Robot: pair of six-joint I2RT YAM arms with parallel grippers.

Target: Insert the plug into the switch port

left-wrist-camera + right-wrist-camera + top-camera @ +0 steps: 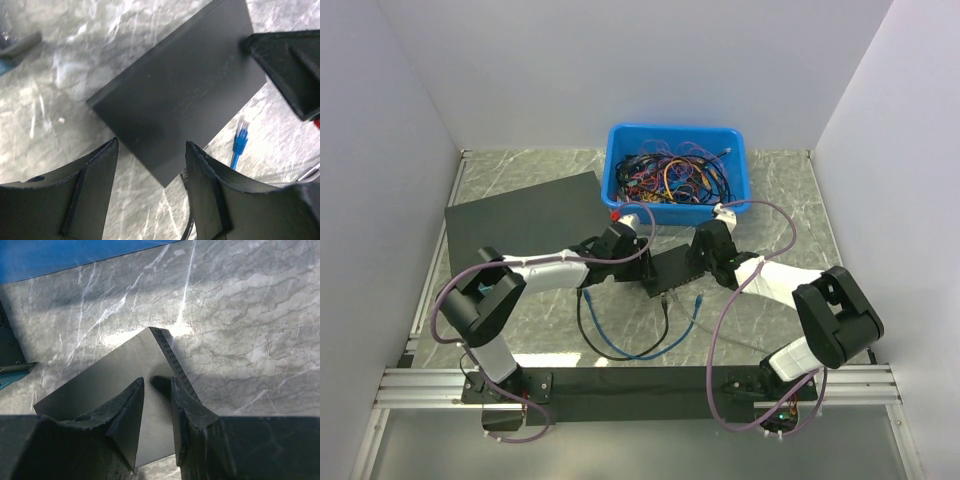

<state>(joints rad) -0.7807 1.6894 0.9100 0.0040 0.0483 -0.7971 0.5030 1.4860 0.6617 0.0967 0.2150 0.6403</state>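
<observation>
While the blue network cable is looping across the marble tabletop nearest the arm bases, its plug is lying loose at about 4 o'clock from the small black switch, just beside the near edge and held by neither arm. That is setting up the main risk as I judge it: whichever arm is going for the plug is having to lift a tiny clear connector off a flat surface, and a skewed pinch is likely to be presenting it crooked to the socket. A thin black cable is trailing from the same edge at 6 o'clock, and it could be snagging a finger or being mistaken for the target. The switch port is not showing clearly in any view, so its alignment is having to be guessed. At 10 o'clock of the switch, the left gripper is hovering with fingers partly closed and the switch's left end between them. At 2 o'clock, the right gripper is sitting over the vented corner, fingers only slightly parted and clasping nothing; whether it is pressing on the lid I cannot tell. If the switch is not being braced, an insertion push is probably shoving it away. Farther off at 12 o'clock, the blue bin of tangled cables is crowding both wrists
</observation>
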